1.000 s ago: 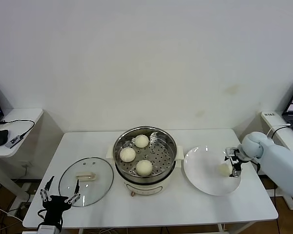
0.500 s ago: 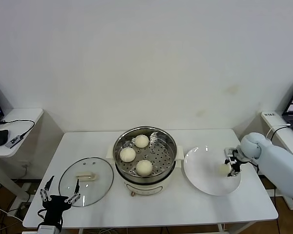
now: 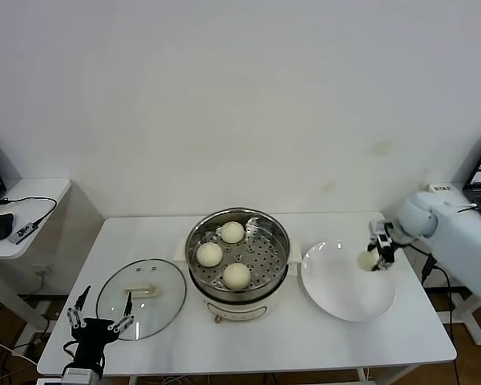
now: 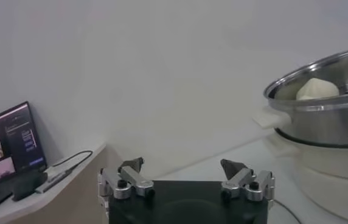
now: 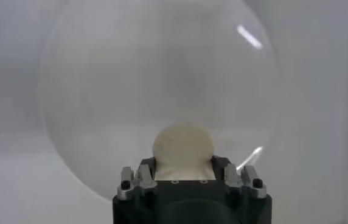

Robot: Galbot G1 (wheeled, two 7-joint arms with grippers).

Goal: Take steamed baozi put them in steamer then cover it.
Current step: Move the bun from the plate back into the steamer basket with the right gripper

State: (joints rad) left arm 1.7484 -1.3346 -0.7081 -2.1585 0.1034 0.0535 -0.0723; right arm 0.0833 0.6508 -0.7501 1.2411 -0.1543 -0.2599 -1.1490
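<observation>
The steel steamer [image 3: 282,238] stands mid-table and holds three cream baozi [image 3: 232,232] [image 3: 209,254] [image 3: 237,276] on its perforated tray. My right gripper [image 3: 372,258] is shut on the fourth baozi [image 3: 366,260] and holds it lifted above the white plate's [image 3: 345,298] far right part. In the right wrist view the baozi [image 5: 183,150] sits between the jaws with the plate [image 5: 101,91] below. The glass cover [image 3: 141,297] with its cream handle lies flat left of the steamer. My left gripper [image 3: 96,327] is open and parked at the table's front left edge, near the cover.
A side table [image 3: 34,192] with a mouse and cables stands at the far left. Laptop screens show at both outer edges. In the left wrist view the steamer's rim [image 4: 320,103] rises ahead with one baozi [image 4: 317,89] showing.
My right gripper has lifted the baozi off the plate and moved it up and slightly away from me. The left arm has not moved.
</observation>
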